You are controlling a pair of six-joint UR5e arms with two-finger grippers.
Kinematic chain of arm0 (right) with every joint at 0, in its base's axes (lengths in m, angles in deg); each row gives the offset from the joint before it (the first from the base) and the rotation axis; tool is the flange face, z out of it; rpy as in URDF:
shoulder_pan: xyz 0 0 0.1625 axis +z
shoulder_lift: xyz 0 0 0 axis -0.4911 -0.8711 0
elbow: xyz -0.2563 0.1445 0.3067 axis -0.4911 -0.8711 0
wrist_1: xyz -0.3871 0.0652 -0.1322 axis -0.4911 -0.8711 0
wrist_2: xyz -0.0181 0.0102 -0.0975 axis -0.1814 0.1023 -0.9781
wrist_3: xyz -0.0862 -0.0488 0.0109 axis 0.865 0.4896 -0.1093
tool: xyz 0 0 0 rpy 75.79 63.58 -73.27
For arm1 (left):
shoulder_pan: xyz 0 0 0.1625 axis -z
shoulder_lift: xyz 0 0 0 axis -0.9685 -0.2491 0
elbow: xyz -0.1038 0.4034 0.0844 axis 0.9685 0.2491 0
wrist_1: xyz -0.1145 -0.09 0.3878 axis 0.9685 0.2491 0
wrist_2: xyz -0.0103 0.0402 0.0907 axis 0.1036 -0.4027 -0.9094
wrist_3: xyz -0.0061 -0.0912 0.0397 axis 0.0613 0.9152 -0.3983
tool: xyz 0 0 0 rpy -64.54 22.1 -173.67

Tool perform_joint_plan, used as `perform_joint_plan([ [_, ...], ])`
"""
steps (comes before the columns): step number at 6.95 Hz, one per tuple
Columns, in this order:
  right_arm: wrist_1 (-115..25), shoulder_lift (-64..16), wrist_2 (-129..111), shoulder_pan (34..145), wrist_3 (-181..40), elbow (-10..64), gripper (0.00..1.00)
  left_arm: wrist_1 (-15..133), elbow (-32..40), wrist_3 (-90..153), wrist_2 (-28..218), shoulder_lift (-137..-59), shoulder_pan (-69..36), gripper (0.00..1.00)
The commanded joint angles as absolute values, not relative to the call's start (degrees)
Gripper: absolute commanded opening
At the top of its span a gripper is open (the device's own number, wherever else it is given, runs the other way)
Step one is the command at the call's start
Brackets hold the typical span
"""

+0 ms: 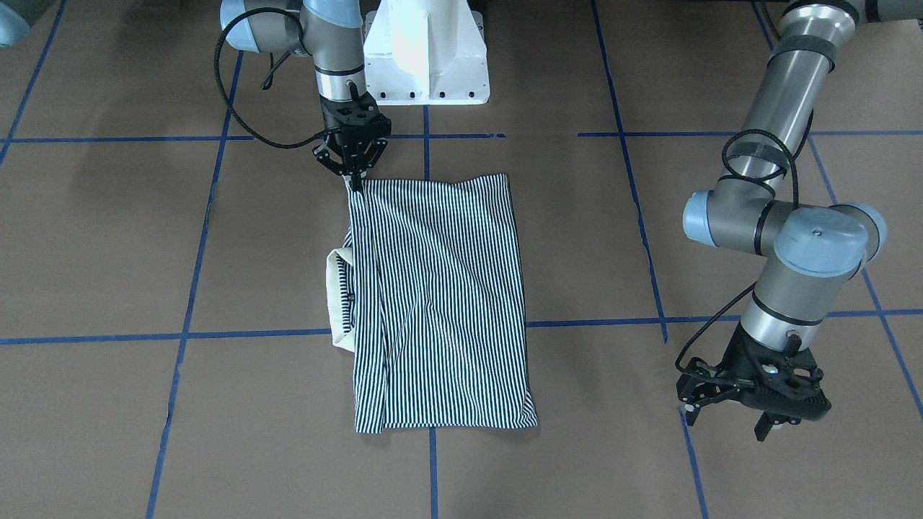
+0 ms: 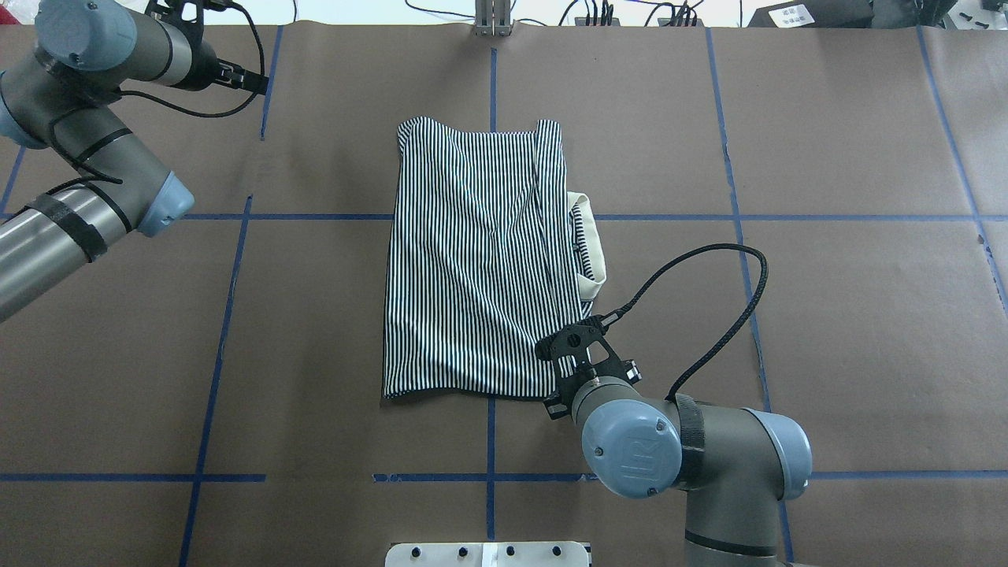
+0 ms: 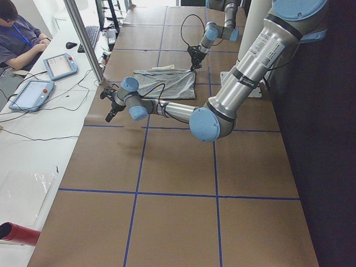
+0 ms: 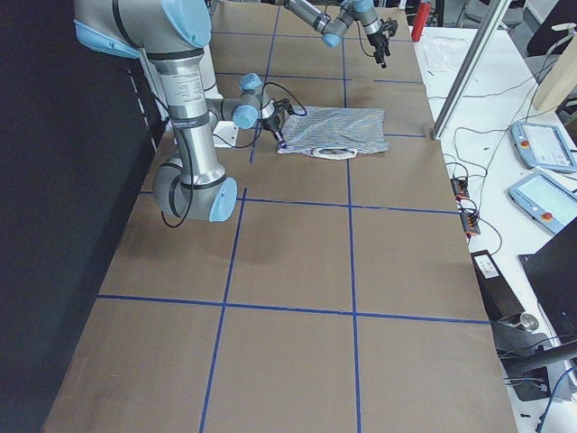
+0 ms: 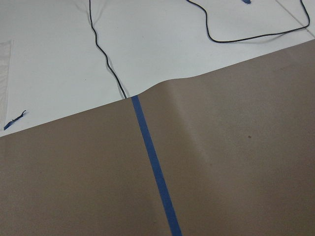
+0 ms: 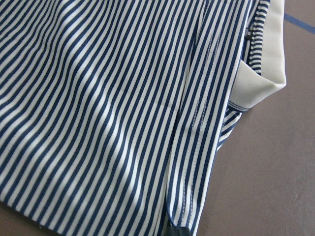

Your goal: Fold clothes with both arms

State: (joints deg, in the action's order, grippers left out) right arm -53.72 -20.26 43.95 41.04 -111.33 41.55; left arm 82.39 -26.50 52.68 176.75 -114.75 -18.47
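Observation:
The striped polo shirt [image 1: 440, 303] [image 2: 472, 260] lies folded into a long rectangle in the middle of the brown table. Its cream collar [image 1: 339, 295] [image 2: 591, 236] [image 6: 266, 64] sticks out of one long side. My right gripper [image 1: 355, 180] [image 2: 568, 358] is at the shirt's corner nearest the robot base, closing on the fabric there, and the corner is slightly raised. The right wrist view is filled by the striped cloth [image 6: 98, 98]. My left gripper [image 1: 725, 425] hangs open and empty over bare table, far from the shirt at the table's far edge.
Blue tape lines [image 1: 433, 461] divide the brown table cover. The white pedestal base [image 1: 425, 58] stands behind the shirt. A side desk holds teach pendants [image 3: 58, 65] and cables, with a person [image 3: 16, 39] seated there. A metal post [image 3: 83, 39] rises at the table's edge.

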Motion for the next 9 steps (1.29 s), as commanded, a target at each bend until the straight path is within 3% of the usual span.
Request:
perform_joint_plan([
  [1,-53.71,-20.69,43.77,41.45,-111.83,42.04,0.00,82.39,-26.50,52.68,176.75,-114.75,-18.54,1.00],
  [6,-53.79,-26.59,42.19,40.66,-118.95,44.94,0.00,82.39,-26.50,52.68,176.75,-114.75,-18.54,1.00],
  [7,-53.79,-26.67,41.58,40.05,-123.31,44.77,0.11,82.39,-26.50,52.68,176.75,-114.75,-18.54,1.00],
  [8,-53.79,-27.46,39.49,38.66,-128.40,44.85,0.49,82.39,-26.50,52.68,176.75,-114.75,-18.54,1.00],
  [9,-53.79,-26.86,39.90,38.56,-127.93,45.03,0.99,82.39,-26.50,52.68,176.75,-114.75,-18.54,1.00],
])
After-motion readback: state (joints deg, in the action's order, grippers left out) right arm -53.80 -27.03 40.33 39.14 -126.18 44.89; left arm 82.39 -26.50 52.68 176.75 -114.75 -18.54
